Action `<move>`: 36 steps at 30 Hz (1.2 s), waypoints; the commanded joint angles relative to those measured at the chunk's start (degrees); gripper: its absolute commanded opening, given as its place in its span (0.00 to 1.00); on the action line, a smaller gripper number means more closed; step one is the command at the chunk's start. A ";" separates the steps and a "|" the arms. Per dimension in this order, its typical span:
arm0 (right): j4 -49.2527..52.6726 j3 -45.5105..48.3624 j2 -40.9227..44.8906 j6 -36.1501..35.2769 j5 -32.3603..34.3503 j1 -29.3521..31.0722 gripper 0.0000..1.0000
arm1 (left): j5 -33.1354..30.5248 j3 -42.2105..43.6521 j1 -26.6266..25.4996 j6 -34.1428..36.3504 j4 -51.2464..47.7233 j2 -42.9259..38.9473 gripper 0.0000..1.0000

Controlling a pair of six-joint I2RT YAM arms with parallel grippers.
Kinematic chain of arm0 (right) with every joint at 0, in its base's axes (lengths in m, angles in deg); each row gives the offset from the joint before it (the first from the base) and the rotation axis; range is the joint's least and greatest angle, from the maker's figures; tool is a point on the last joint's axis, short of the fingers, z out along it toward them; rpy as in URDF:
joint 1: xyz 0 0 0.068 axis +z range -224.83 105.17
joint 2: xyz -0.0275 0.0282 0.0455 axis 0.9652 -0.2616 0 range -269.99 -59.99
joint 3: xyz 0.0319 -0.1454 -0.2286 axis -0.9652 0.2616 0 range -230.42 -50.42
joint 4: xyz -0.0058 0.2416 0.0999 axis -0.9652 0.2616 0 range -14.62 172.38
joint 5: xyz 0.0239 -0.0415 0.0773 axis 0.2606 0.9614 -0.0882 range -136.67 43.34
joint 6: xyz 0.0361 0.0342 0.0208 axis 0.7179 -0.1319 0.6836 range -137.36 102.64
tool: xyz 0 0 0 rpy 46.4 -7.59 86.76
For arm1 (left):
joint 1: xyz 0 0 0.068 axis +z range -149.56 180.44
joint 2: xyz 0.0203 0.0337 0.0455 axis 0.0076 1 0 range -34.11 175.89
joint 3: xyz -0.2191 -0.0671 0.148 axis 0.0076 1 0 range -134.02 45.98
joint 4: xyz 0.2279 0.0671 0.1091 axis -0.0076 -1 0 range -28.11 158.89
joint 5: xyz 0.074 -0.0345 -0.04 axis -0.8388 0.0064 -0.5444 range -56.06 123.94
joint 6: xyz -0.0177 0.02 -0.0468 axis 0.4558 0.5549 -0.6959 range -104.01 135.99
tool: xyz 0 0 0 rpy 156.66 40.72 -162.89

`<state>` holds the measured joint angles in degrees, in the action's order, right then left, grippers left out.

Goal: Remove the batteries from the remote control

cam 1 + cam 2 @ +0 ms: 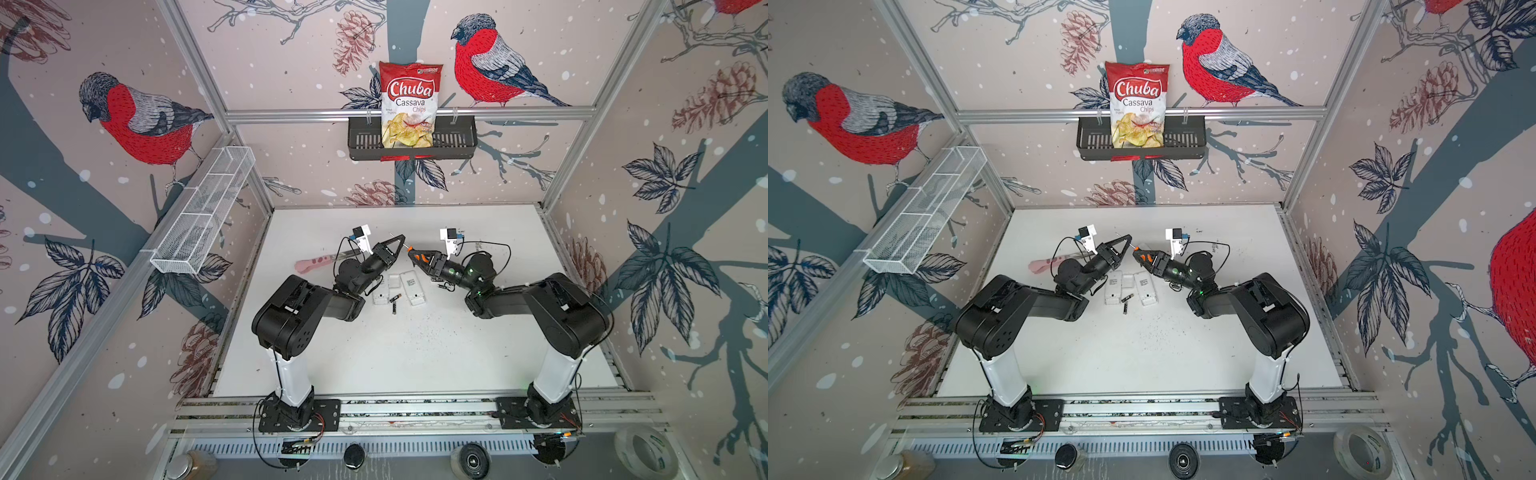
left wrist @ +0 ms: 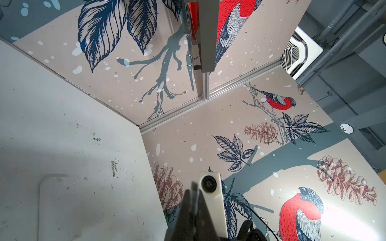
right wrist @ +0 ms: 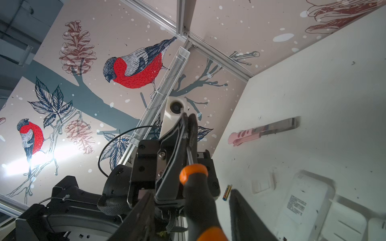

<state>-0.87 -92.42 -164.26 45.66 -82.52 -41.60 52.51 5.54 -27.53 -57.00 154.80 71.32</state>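
Black batteries (image 1: 393, 308) between remotes (image 1: 413, 289), one seemingly diagonal

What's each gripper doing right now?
Left gripper: shut on the screwdriver shaft.
Right gripper: open, jaws either side of the handle, not gripping yet.

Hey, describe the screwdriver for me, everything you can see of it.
The screwdriver has a thick black handle with orange trim, an orange collar and a thin bare metal shaft. The left hand is shut on the shaft, its tip poking out past the jaws. The handle lies between the open fingers of the right hand, with gaps on both sides.
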 commanded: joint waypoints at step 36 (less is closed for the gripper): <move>4.80 -0.04 4.39 -3.76 1.92 -1.06 0.02 | 2.41 -0.74 0.37 2.12 1.84 -1.10 0.97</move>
<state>1.64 -92.53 -161.22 44.31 -81.93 -42.50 53.56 4.90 -27.31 -57.42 156.44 70.90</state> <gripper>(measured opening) 0.217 0.605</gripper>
